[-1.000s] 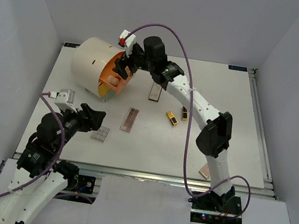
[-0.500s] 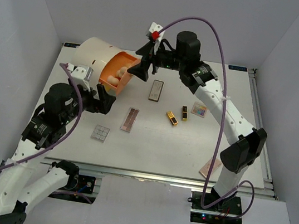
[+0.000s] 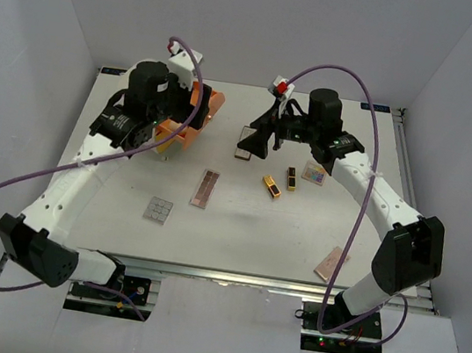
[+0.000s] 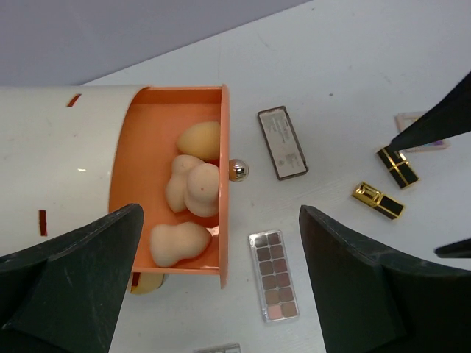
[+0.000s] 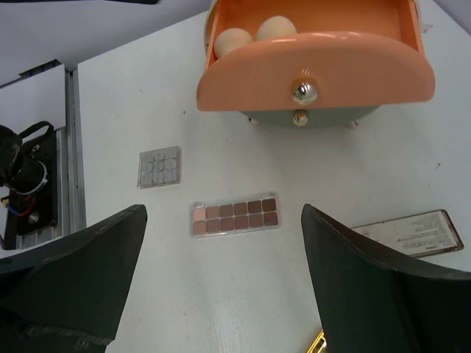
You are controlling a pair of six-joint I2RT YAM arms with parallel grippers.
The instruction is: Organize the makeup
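Observation:
The orange drawer of the cream cylinder stands pulled out, with several tan sponges inside. My left gripper is open and empty, high above the drawer's front edge. My right gripper is open and empty above the table, right of the drawer. A brown multi-pan palette, a grey palette, a grey-brown case, two gold-and-black lipsticks, a multicolour palette and a pinkish palette lie on the table.
The drawer has a silver knob, and a second knob shows below it. My left arm hides most of the cylinder in the top view. A metal rail runs along the table's near edge.
My left arm swung up from the near left to hover over the open drawer. My right gripper drew back from the drawer to the right, over the case.

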